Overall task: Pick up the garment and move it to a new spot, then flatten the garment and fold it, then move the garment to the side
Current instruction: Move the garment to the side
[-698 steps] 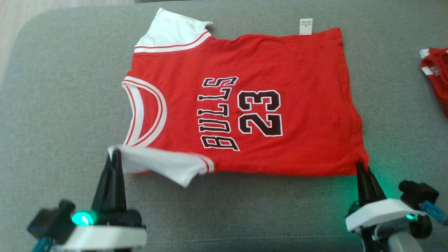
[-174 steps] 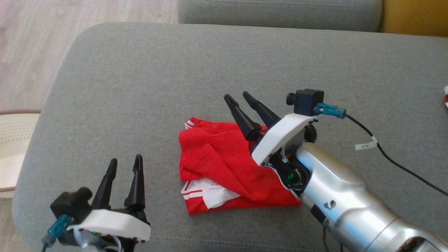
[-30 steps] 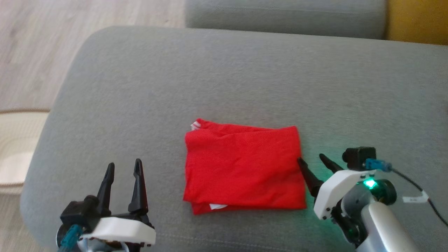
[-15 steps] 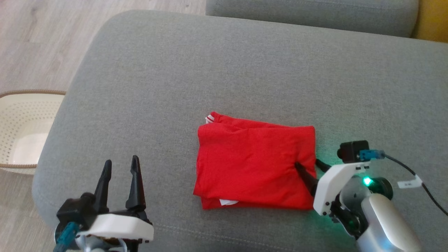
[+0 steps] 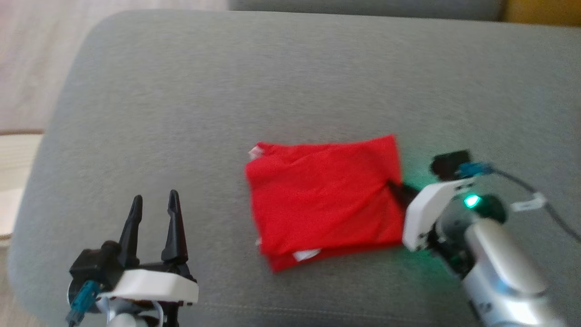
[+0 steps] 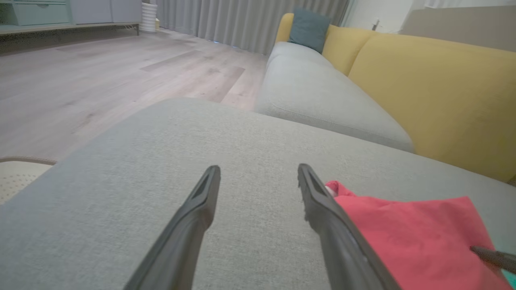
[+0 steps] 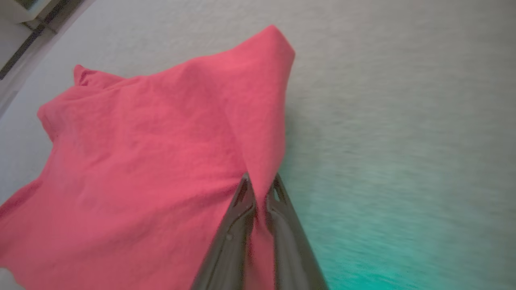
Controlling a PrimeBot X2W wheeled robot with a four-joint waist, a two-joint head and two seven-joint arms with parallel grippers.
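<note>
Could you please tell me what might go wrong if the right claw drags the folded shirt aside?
1. The right claw pinches one edge ridge of the shirt, so lower layers may stay behind and the fold may open.
2. The left claw stands open, off the cloth, so the far side would drag on the sofa cushion and bunch.

The left claw (image 5: 154, 196) stood open, fingers pointing up. The right claw (image 7: 260, 178) was pinched closed on the garment's (image 5: 317, 195) edge.

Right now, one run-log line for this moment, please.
phase: grasp for side move | garment: folded on grey cushion | right end effector: shut on garment edge | left end effector: open, apart
</note>
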